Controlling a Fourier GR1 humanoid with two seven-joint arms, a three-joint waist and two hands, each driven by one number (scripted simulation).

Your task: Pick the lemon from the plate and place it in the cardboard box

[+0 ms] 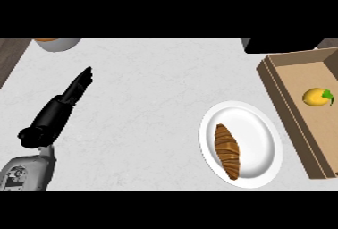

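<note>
Head view, looking steeply down on the pale, marbled bench (145, 89). The lemon (317, 97) sits inside the cardboard box (284, 96) at the right edge, yellow with a small green leaf on its right side, resting on the box floor and apart from the walls. The box lies angled along the bench, its near corner low at the right.

Just left of the box is the white plate (260, 134), and on it lies a croissant (228, 151), lengthwise on the plate's left half. No lemon on that plate; it's well clear, up in the box.

Over on the left, the left robot hand (73, 96) comes up from the lower corner on its grey forearm, fingers straight and together, released, grasping nothing, stretched out over bare bench and well apart from plate and box. The right robot hand does not show.

At the top left edge, a white bowl (58, 44) with something orange in it peeks in, cut off by the frame.
</note>
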